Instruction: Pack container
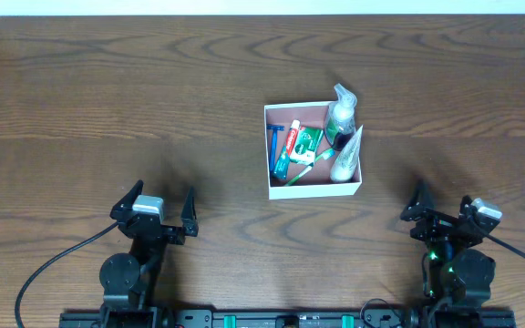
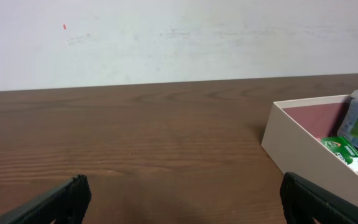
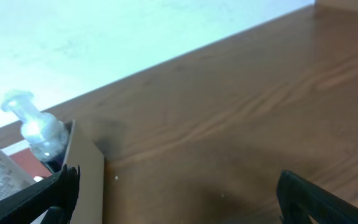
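Observation:
The container [image 1: 313,189], a square white box with a pinkish-brown inside, sits at the table's middle. In it lie a blue razor [image 1: 275,146], a toothpaste tube [image 1: 285,151], a green packet [image 1: 307,144], a clear pump bottle [image 1: 341,115] and a white tube [image 1: 347,155]. My left gripper [image 1: 158,211] is open and empty near the front edge, left of the box. My right gripper [image 1: 445,210] is open and empty at the front right. The left wrist view shows the box's wall [image 2: 297,149]; the right wrist view shows its corner [image 3: 86,177] and the bottle [image 3: 39,130].
A dark wood table [image 1: 108,100] spreads around the box. A white wall [image 2: 166,37] stands beyond the far edge. Black cables [image 1: 53,269] run from the cameras on both grippers at the front.

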{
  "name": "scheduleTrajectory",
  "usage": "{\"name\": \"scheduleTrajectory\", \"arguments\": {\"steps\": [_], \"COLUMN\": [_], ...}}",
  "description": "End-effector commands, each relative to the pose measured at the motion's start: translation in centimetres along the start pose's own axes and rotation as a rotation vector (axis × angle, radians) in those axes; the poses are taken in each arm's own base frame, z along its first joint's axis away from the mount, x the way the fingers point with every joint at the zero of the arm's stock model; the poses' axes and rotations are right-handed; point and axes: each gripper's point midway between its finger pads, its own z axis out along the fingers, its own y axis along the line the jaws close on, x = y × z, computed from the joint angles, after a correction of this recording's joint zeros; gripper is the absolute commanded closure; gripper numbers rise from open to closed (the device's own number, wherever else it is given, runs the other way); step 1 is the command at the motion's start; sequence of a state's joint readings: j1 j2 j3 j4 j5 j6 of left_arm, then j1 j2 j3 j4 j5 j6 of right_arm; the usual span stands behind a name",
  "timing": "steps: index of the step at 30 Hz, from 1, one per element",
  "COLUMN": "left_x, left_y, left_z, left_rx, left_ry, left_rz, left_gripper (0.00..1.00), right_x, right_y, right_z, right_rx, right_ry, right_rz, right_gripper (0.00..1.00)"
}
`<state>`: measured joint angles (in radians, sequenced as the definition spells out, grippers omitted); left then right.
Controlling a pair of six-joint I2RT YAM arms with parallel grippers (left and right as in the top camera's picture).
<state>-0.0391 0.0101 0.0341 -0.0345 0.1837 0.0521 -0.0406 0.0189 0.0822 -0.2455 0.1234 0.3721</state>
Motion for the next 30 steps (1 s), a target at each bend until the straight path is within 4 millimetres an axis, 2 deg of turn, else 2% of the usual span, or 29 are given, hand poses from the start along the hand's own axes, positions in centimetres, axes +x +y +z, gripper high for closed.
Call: {"name": "scheduleTrajectory", "arguments": {"steps": [1, 10, 23, 30], "left_x": [1.7, 1.7, 1.7, 1.7], "left_y": [0.2, 0.2, 0.2, 0.2], "left_z": [0.2, 0.2, 0.2, 0.2], "left_rx": [-0.007, -0.007, -0.007, -0.007], "left_ry": [0.040, 0.040, 0.040, 0.040], "left_rz": [-0.010, -0.010, -0.010, -0.010], "left_gripper": [0.02, 0.02, 0.02, 0.02], "right_x": [0.1, -0.5, -3.8, -3.1], "right_y": [0.4, 0.3, 1.2, 1.2], "right_z": [0.0, 0.1, 0.1, 0.2], "right_rx": [-0.020, -0.014, -0.063, -0.064], "right_ry": [-0.004, -0.036, -0.227, -0.197], "right_rz": [-0.037, -0.034, -0.005, -0.015], "right_gripper": [0.01, 0.01, 0.01, 0.01]}}
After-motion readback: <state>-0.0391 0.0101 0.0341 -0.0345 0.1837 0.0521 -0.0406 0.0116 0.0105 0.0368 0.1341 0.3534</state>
